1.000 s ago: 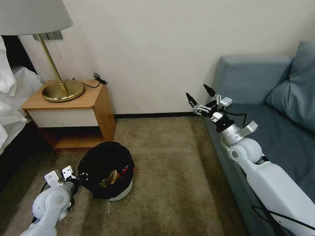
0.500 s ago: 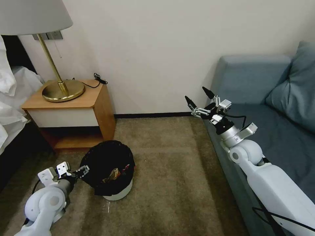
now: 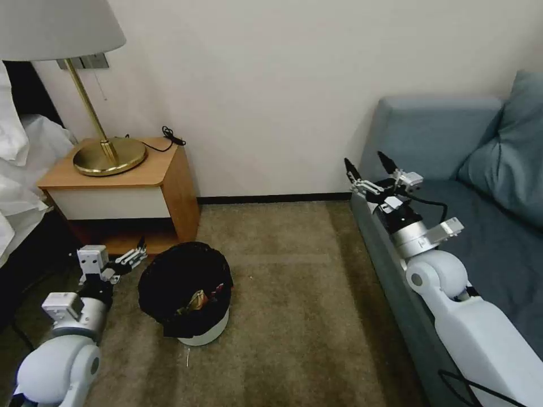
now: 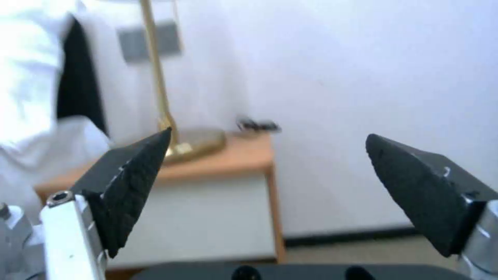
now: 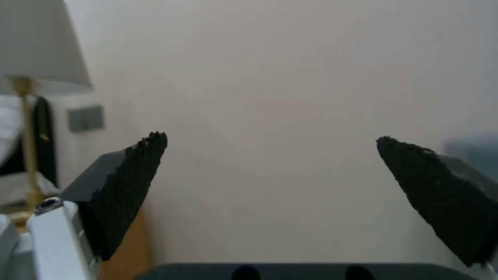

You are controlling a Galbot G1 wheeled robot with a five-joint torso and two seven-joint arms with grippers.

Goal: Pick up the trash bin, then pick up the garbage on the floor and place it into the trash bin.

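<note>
Trash bin (image 3: 195, 333) upright on the carpet (image 3: 294, 294), near-left of centre, just in front of the right end of the bedside table (image 3: 121, 192). White body, black bag liner (image 3: 169, 277) folded over the rim. Inside: yellow-brown wrapper (image 3: 194, 301) and a scrap of red packet (image 3: 216, 293), lying against the liner.

Left gripper (image 3: 136, 254) raised, just left of the bin rim, apart from it, nothing held. Fingers (image 4: 132, 182) spread wide in the left wrist view, aimed toward the table and the brass lamp base (image 3: 109, 156).

Right gripper (image 3: 370, 165) raised at the far-left corner of the blue sofa (image 3: 486, 237), well apart from the bin. Fingers (image 5: 127, 186) spread wide, empty, pointing at the bare wall (image 3: 271, 85).

White bedding (image 3: 17, 169) at the far left edge. Black cable (image 3: 169, 135) on the far corner of the table top.
</note>
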